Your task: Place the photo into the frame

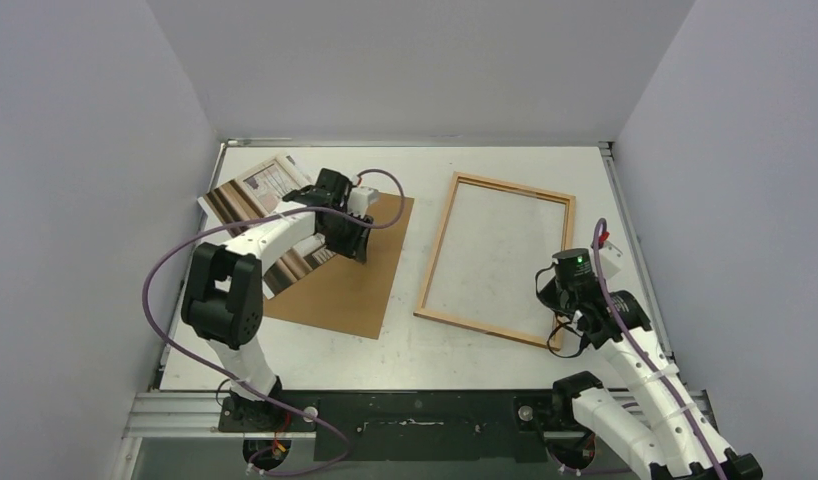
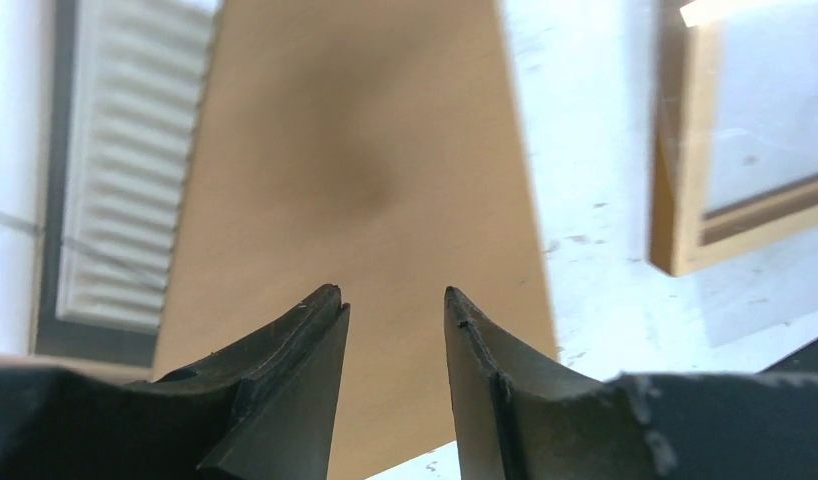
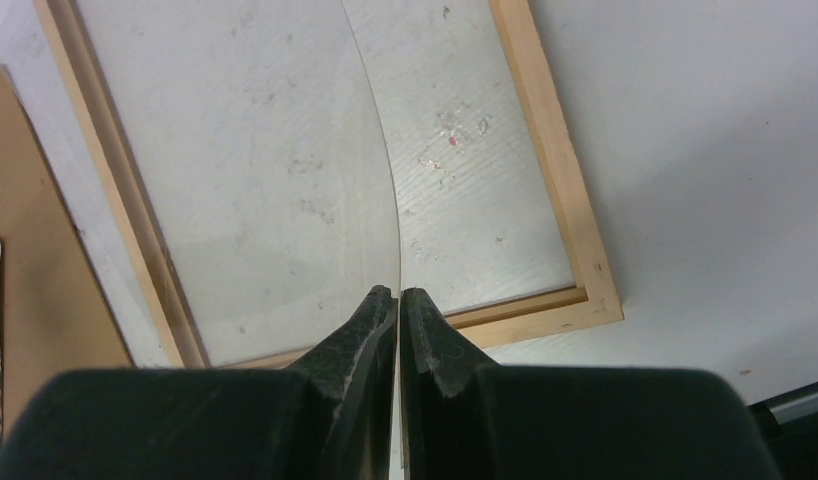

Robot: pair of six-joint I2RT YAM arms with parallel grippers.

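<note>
Far left of table (image 1: 425,165): photo (image 1: 247,195) lies skewed, partly hidden under L arm, well apart from frame (image 1: 434,255). L gripper (image 2: 395,300) sits over brown backing board (image 1: 360,285), fingers apart, grasping nothing. Frame lies flat right of centre. R gripper (image 3: 398,295) is clenched on edge of clear pane (image 3: 265,180) over frame.

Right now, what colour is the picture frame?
The frame is light orange-brown wood, clearest in the right wrist view.
</note>
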